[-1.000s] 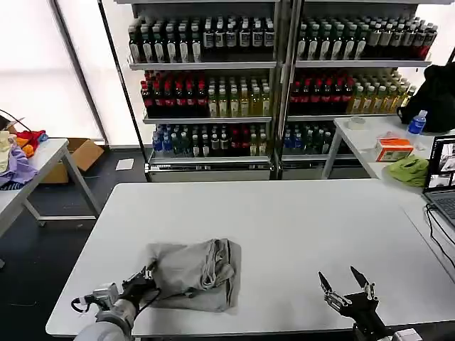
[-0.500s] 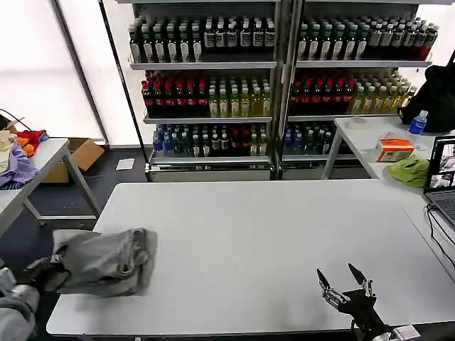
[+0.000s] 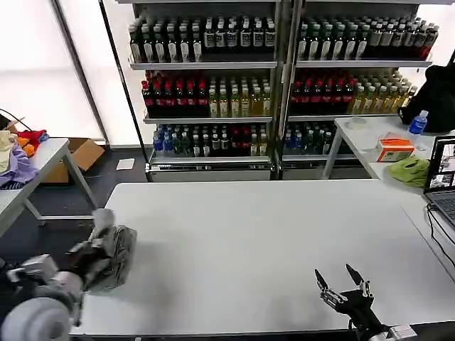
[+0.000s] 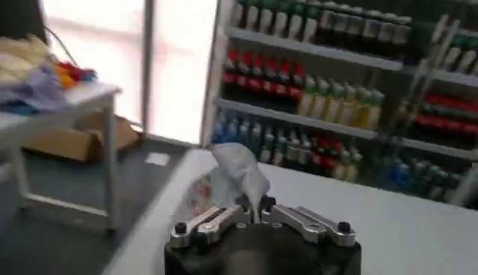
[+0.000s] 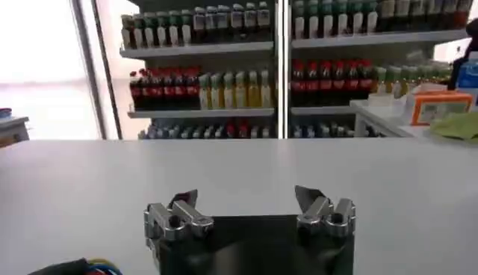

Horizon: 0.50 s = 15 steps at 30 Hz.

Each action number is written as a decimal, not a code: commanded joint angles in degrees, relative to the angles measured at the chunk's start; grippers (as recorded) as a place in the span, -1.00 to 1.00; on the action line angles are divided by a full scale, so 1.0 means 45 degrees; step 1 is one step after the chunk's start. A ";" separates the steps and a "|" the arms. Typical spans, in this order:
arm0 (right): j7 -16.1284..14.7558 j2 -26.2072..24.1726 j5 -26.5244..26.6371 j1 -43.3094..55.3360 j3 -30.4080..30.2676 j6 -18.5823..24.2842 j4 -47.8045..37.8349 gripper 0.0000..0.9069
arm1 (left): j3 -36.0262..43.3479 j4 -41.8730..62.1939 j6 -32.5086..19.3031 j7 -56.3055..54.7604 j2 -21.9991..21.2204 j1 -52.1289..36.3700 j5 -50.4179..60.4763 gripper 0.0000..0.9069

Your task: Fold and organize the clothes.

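Observation:
A bunched light grey shirt [image 3: 114, 252] hangs at the white table's [image 3: 270, 241] left edge, partly over the side. My left gripper [image 3: 91, 250] is shut on it there. In the left wrist view the grey cloth [image 4: 235, 173] rises from between the closed jaws of the left gripper [image 4: 256, 207], with a faint multicoloured print on it. My right gripper [image 3: 341, 288] hovers open over the table's front right edge, with nothing between its fingers [image 5: 310, 198].
Shelves of bottles [image 3: 270, 85] stand behind the table. A side table [image 3: 50, 153] with coloured clothes is at the left, with a cardboard box [image 3: 85, 153] beside it. At the right, another table holds a laptop [image 3: 442, 174], a green cloth [image 3: 411, 170] and an orange box [image 3: 393, 149].
My left gripper has dragged the grey shirt from the front middle of the table leftward to its left edge, bunching it up. The right gripper has barely moved.

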 commanded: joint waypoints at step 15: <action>0.2662 0.0237 0.1366 0.3823 -0.4210 -0.3691 -0.0161 1.00 | 0.7271 0.1269 0.0233 -0.1856 -0.3415 -0.4760 -0.0594 1.00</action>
